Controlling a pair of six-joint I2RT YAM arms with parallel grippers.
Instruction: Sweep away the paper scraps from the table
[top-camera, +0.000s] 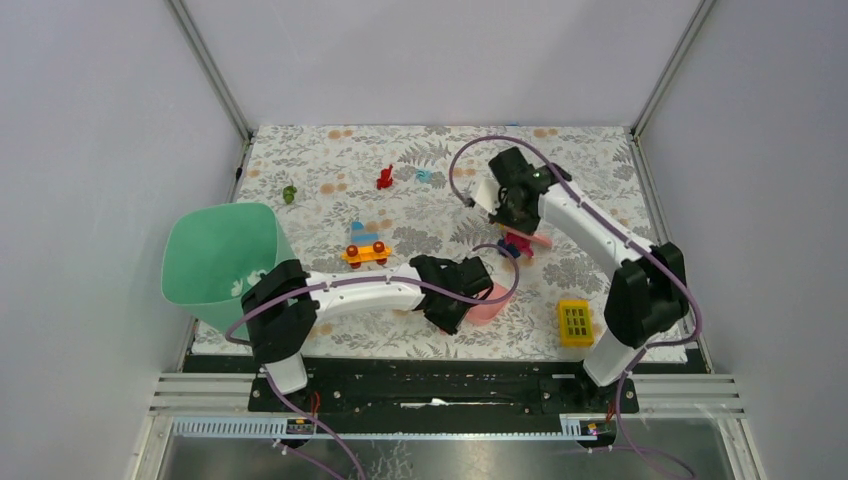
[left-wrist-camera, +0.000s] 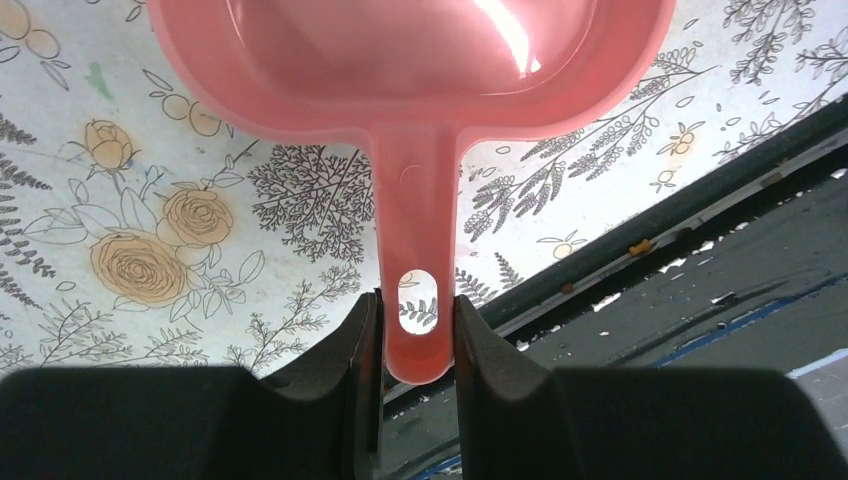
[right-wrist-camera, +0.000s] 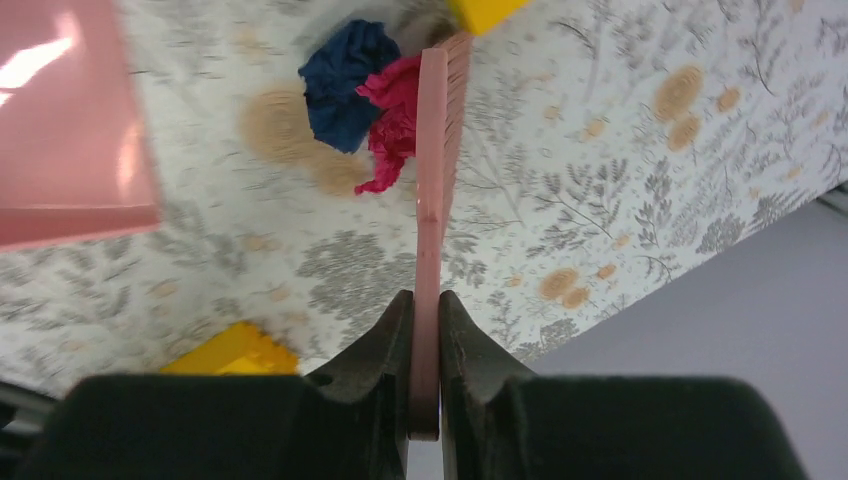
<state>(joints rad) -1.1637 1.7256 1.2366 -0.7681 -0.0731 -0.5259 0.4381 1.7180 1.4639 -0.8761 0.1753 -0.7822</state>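
Note:
My left gripper (top-camera: 452, 300) (left-wrist-camera: 417, 330) is shut on the handle of the pink dustpan (top-camera: 489, 303) (left-wrist-camera: 410, 60), which lies on the floral table (top-camera: 600, 170) near its front edge. My right gripper (top-camera: 515, 212) (right-wrist-camera: 425, 320) is shut on the pink brush (top-camera: 530, 238) (right-wrist-camera: 432, 180). The brush's bristles touch a magenta scrap (top-camera: 520, 243) (right-wrist-camera: 392, 120), and a navy scrap (top-camera: 507, 251) (right-wrist-camera: 345, 80) lies beside that. Both scraps lie a short way from the dustpan's mouth (right-wrist-camera: 65, 130). A red scrap (top-camera: 384, 179), a teal scrap (top-camera: 424, 176) and a green scrap (top-camera: 289, 193) lie further back on the left.
A green bin (top-camera: 220, 260) stands tilted at the table's left edge. A small orange, blue and yellow toy (top-camera: 364, 247) sits left of centre. A yellow block with holes (top-camera: 575, 322) (right-wrist-camera: 235, 352) lies at the front right. A black rail (left-wrist-camera: 700, 230) runs along the near edge.

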